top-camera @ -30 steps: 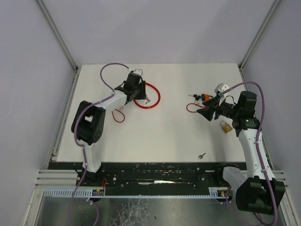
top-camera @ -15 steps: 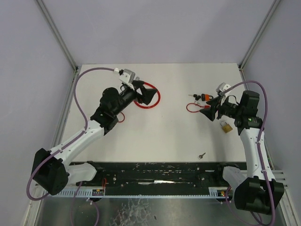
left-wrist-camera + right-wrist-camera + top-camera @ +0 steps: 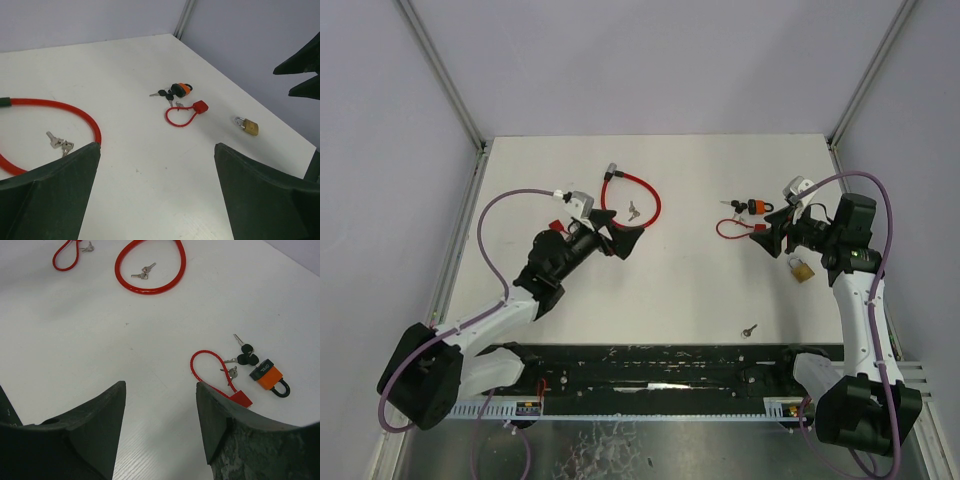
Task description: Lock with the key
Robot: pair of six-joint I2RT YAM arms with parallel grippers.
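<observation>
A large red cable lock (image 3: pixel 655 203) lies looped at the back left, with a pair of keys (image 3: pixel 633 210) inside the loop. My left gripper (image 3: pixel 625 240) hovers open and empty just in front of it; its wrist view shows the cable (image 3: pixel 75 111) and keys (image 3: pixel 59 142) to the left. My right gripper (image 3: pixel 770 235) is open over the table beside a small red cable lock (image 3: pixel 210 371), an orange padlock (image 3: pixel 267 377) and black-headed keys (image 3: pixel 246 356). A brass padlock (image 3: pixel 801 269) lies below the right wrist. A loose key (image 3: pixel 749 329) lies near the front edge.
A second small red cable loop (image 3: pixel 65 257) with keys (image 3: pixel 87 247) lies at the left, partly under my left arm in the top view. Grey walls and metal posts border the white table (image 3: pixel 700 290) on three sides.
My left gripper has let go of the large red cable lock, opened wide and drawn back toward the front. The right gripper has opened slightly and hardly moved.
</observation>
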